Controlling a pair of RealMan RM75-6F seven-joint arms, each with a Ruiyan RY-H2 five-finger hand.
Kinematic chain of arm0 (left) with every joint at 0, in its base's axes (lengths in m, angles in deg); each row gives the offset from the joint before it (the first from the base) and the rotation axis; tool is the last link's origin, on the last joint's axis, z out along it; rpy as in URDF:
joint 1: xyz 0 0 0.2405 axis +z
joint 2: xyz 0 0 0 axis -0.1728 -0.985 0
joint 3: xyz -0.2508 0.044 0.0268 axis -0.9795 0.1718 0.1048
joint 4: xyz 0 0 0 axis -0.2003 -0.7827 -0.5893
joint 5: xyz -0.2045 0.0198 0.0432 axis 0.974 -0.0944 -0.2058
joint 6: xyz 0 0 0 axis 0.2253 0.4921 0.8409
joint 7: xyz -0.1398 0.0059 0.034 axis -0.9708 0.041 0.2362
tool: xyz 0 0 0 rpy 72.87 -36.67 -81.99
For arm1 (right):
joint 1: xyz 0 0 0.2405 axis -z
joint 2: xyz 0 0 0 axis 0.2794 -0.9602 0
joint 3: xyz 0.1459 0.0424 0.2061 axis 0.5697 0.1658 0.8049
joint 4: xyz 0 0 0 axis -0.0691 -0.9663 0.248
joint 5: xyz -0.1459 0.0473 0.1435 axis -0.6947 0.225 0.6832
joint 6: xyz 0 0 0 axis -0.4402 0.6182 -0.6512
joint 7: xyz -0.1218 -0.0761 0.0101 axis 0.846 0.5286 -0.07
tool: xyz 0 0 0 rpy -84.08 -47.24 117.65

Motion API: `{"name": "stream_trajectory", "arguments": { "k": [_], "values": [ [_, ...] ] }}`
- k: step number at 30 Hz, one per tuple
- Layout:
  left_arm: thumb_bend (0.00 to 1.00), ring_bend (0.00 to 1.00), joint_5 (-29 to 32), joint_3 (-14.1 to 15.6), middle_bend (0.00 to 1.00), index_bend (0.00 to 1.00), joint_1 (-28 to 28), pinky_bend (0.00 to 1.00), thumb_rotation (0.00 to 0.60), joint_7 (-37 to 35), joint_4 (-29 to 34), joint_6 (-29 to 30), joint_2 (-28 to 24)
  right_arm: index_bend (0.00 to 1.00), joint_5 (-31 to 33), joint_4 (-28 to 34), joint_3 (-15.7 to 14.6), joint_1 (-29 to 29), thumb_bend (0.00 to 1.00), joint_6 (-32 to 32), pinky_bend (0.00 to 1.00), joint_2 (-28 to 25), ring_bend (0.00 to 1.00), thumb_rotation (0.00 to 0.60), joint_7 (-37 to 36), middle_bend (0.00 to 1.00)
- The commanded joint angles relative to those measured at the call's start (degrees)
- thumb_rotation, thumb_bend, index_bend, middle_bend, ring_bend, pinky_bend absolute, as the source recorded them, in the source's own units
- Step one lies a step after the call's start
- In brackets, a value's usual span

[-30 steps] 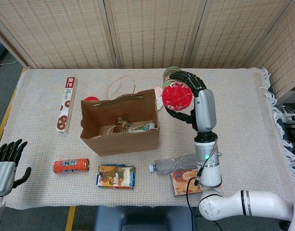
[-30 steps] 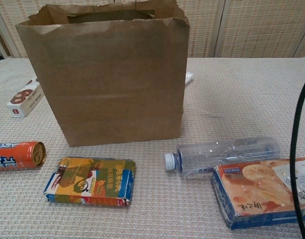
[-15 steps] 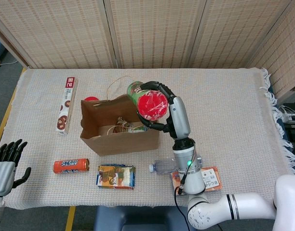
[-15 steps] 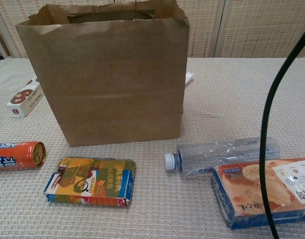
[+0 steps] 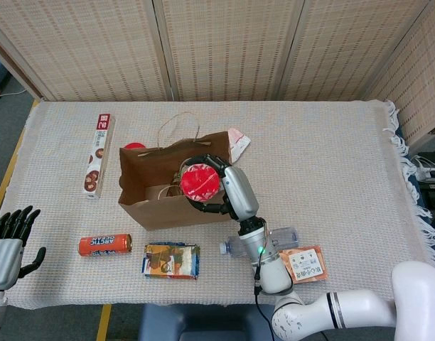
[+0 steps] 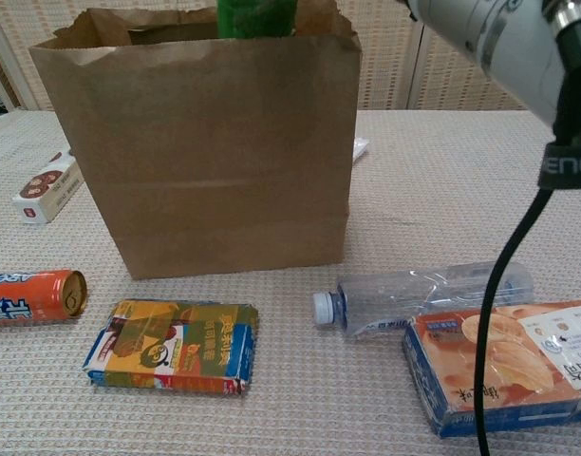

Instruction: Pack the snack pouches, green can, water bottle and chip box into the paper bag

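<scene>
Little print was legible: the right arm's dark wrist band point(image 6: 568, 167) carried pale capitals reading "ENG", cut off at the frame's edge. The orange can point(image 5: 104, 245) bore blue lettering, and the long box point(image 5: 98, 153) and cracker pack point(image 6: 507, 366) showed Chinese characters too small to read.

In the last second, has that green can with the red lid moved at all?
Yes. In the head view the right hand has carried the green can leftward, from beside the paper bag to over its opening.
</scene>
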Motion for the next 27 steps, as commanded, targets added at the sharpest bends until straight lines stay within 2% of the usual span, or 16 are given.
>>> {"name": "stream_trajectory", "arguments": {
  "k": [1, 3, 5, 15, 19, 27],
  "values": [
    [0.39, 0.0, -0.04, 0.01, 0.0, 0.06, -0.02, 0.0, 0.6, -0.08, -0.03, -0.03, -0.03, 0.08, 3.39, 0.86, -0.9, 0.02, 0.29, -3.88, 0.21, -2.05, 0.13, 0.6, 3.0, 0.24],
    [0.39, 0.0, -0.06, 0.02, 0.0, 0.06, -0.03, 0.0, 0.6, -0.11, -0.03, -0.05, -0.05, 0.0, 4.71, 1.55, -0.6, 0.06, 0.22, -4.78, 0.15, -2.96, 0.05, 0.6, 4.05, 0.15],
    [0.39, 0.0, -0.08, 0.03, 0.0, 0.06, -0.03, 0.0, 0.6, -0.14, -0.05, -0.06, -0.05, 0.0, 6.04, 2.21, -0.18, 0.18, 0.19, -5.19, 0.11, -3.87, 0.01, 0.6, 5.3, 0.1],
    [0.39, 0.0, -0.01, -0.01, 0.0, 0.06, -0.01, 0.0, 0.6, 0.16, 0.01, -0.01, 0.02, 0.0, 6.0, 6.94, 2.76, 2.76, 0.18, -4.77, 0.08, -8.45, 0.0, 0.6, 3.85, 0.08],
    [0.39, 0.0, 0.01, -0.02, 0.0, 0.06, 0.02, 0.0, 0.6, 0.19, 0.03, 0.03, 0.04, 0.0, 4.24, 9.9, 2.26, 5.84, 0.18, -4.62, 0.08, -13.46, 0.0, 0.6, 3.09, 0.08],
    [0.39, 0.0, 0.06, -0.05, 0.0, 0.06, 0.04, 0.0, 0.6, 0.49, 0.14, 0.07, 0.09, 0.0, 3.55, 13.36, 0.1, 15.34, 0.18, -8.34, 0.08, -30.78, 0.0, 0.6, -1.9, 0.08]
  ]
}}
